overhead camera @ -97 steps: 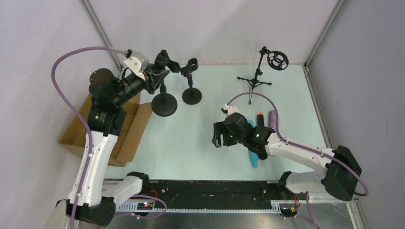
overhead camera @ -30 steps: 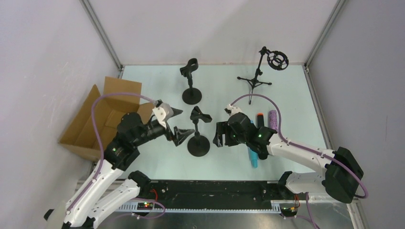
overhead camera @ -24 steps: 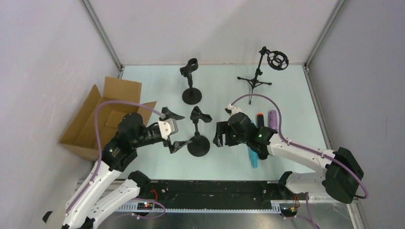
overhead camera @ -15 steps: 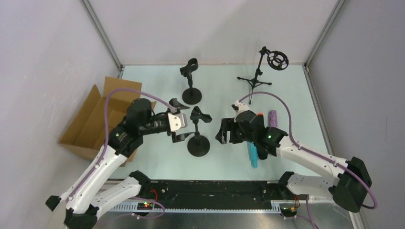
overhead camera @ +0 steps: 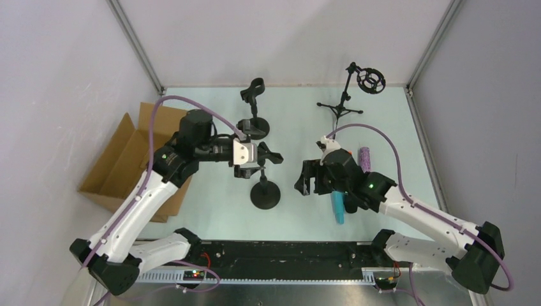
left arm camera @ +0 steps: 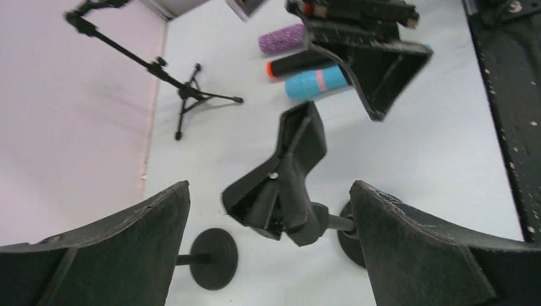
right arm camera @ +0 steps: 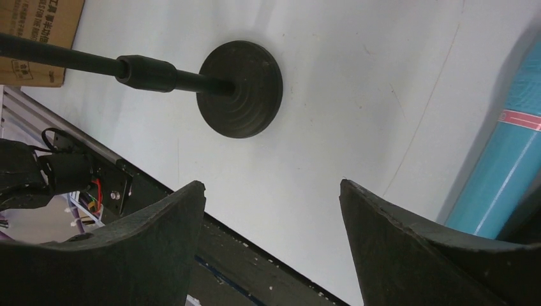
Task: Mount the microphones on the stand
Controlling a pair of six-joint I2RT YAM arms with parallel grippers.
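The near stand point(overhead camera: 265, 193) has a round black base and a black clip point(overhead camera: 269, 156) on top. My left gripper point(overhead camera: 255, 151) is open just left of that clip; in the left wrist view the clip point(left arm camera: 287, 172) sits between the spread fingers point(left arm camera: 127, 245) without touching them. The purple microphone point(left arm camera: 282, 38), black microphone point(left arm camera: 300, 62) and blue microphone point(left arm camera: 316, 81) lie side by side on the table. My right gripper point(overhead camera: 305, 178) is open and empty, right of the stand's base point(right arm camera: 241, 89), with the blue microphone point(right arm camera: 504, 185) beside it.
A second round-base stand point(overhead camera: 255, 95) is at the back, and a tripod stand point(overhead camera: 341, 105) with a ring mount point(overhead camera: 370, 80) at the back right. An open cardboard box point(overhead camera: 121, 166) sits at the left. The black rail point(overhead camera: 287, 252) runs along the near edge.
The near stand was carried from the back left to the middle and let go. My left arm swung down and around to face its clip. My right arm shifted slightly right.
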